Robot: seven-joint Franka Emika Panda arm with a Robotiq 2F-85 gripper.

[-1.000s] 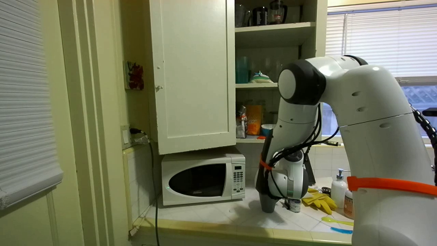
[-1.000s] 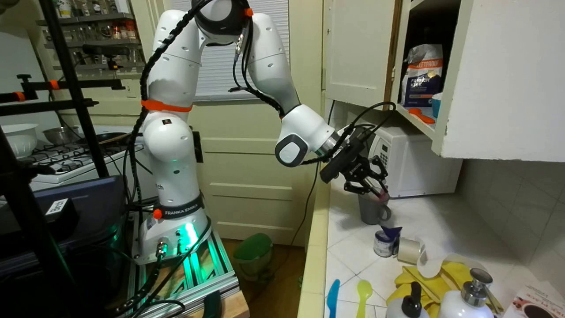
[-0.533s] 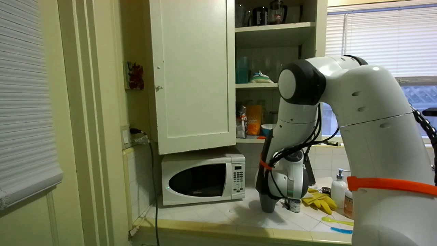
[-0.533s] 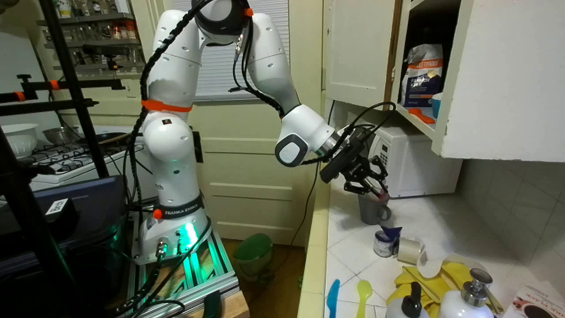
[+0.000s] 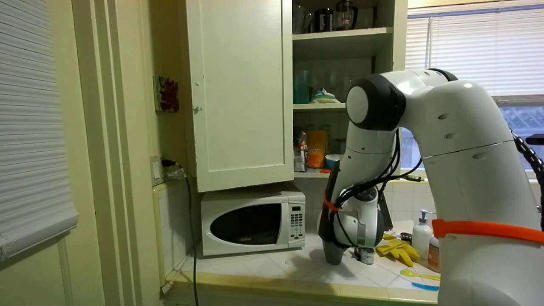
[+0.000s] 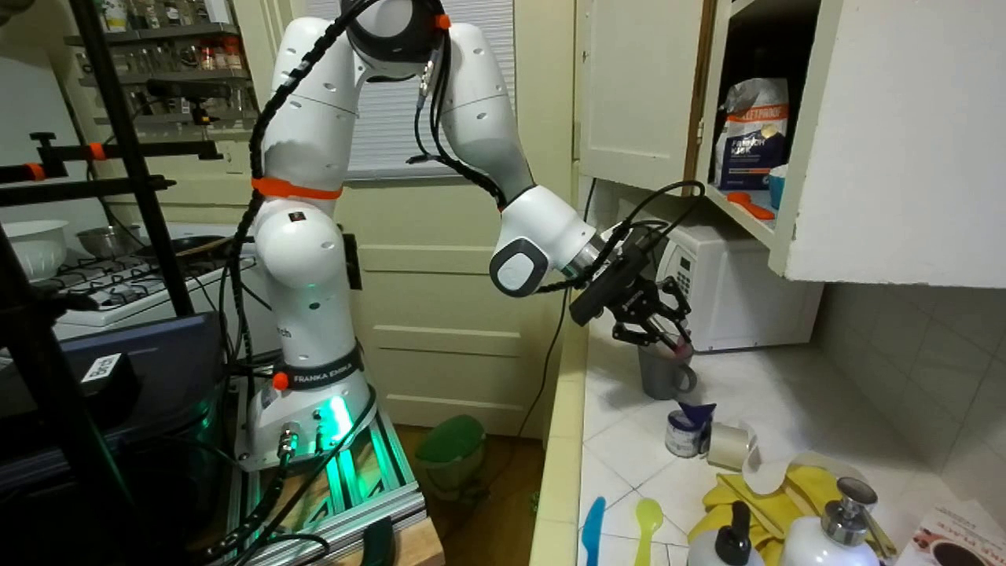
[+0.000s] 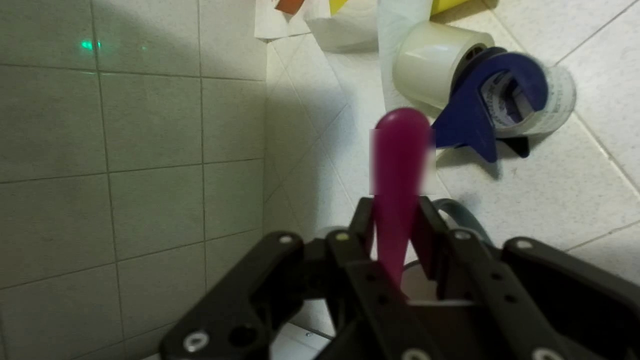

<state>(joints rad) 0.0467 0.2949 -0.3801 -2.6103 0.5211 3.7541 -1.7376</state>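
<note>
One magenta handle (image 7: 401, 155) clamped in pincer (image 7: 395, 212), rounded end jutting beyond.

Blurred magenta handle (image 7: 401, 155), mug (image 6: 662, 377) partly hidden by tool (image 7: 395, 216), white bottle (image 6: 825, 544) cropped

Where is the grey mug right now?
In both exterior views, the grey mug stands on the counter right of centre, under the end effector, between the microwave and the tape dispenser.

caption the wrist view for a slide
Gripper closed on a magenta handle above a tiled counter with a blue tape dispenser.
</note>
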